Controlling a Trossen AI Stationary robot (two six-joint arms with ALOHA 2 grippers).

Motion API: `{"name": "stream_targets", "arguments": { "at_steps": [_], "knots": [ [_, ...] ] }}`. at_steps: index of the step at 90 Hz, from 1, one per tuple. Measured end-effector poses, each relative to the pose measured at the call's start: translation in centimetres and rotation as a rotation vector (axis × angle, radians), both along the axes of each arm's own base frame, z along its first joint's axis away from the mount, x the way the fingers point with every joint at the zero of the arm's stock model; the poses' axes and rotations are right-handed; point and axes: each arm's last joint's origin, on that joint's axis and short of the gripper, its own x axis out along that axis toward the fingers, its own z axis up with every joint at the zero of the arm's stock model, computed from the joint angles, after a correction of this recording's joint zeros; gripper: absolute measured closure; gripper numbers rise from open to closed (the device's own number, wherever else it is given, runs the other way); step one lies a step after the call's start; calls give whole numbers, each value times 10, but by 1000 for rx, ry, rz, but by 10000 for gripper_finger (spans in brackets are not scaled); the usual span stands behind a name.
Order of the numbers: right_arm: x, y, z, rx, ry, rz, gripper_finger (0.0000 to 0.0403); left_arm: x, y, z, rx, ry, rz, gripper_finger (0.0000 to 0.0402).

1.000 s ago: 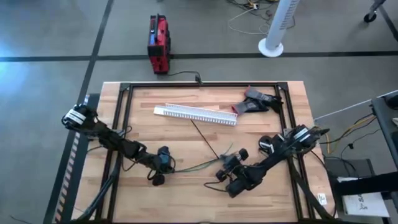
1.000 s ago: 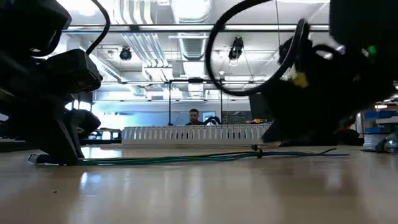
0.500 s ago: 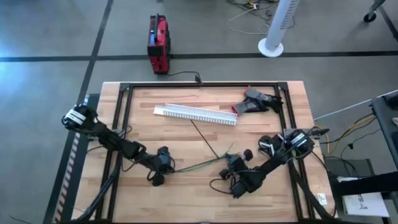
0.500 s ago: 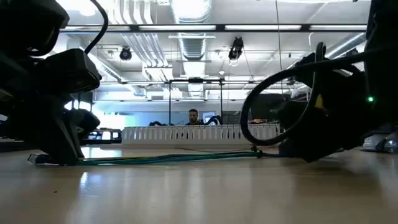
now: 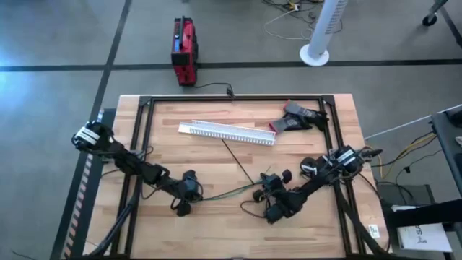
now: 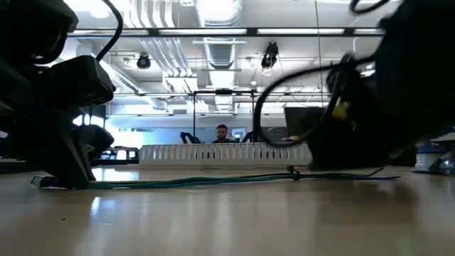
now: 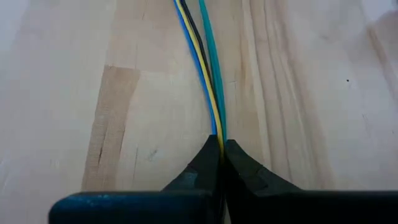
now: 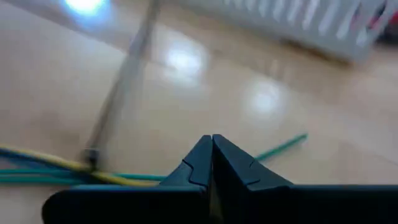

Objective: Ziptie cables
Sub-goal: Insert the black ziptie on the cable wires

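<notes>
Worktop (image 5: pixel 216 224): pale wood planks with a black frame along its edges; glossy in the low view.
Left gripper (image 5: pixel 189 189): low on the worktop's near left, jaws pinched on one end of the cables (image 7: pixel 208 74).
Cables: blue, yellow, dark and green strands, lying flat and running from the left jaws rightward to the right gripper (image 5: pixel 273 189).
Right gripper: near centre-right, tips pressed together with nothing seen between them, poised just beside the cables' far end.
Ziptie (image 5: pixel 238 161): thin dark strip lying aslant mid-worktop, one end by the channel (image 5: pixel 227 133), the other meeting the cables.
Channel: white, slotted, lying across the far half.
Gloves (image 5: pixel 297 118): black and red, at the far right corner.
Writing: none readable.
Floor: grey; a red box (image 5: pixel 183 50) and a white fan base (image 5: pixel 315 55) past the far edge.
Room: strip-lit ceiling with ducts; a person (image 6: pixel 222 133) sits behind the channel.
</notes>
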Motion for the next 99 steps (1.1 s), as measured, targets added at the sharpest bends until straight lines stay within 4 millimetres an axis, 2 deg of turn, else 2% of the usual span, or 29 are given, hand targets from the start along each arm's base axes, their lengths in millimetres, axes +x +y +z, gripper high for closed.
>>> {"name": "stream_targets", "arguments": {
  "at_steps": [6, 37, 55, 69, 82, 99],
  "knots": [
    [-1, -4, 2, 41, 21, -5, 403, 0, 0, 0, 1, 0, 0, 401],
    [-23, -11, 9, 20, 158, 10, 403, 0, 0, 0, 2, -1, 1, 401],
    [-20, -7, 26, 39, 199, 68, 403, 0, 0, 0, 2, -1, 5, 402],
    [-10, 5, 41, 20, 71, 118, 403, 0, 0, 0, 3, -2, 7, 402],
    [-1, 16, 33, 25, 31, 202, 403, 0, 0, 0, 2, -6, 8, 402],
    [-6, 12, 15, 54, 47, 138, 403, 0, 0, 0, -1, -5, 14, 402]
  ]
}}
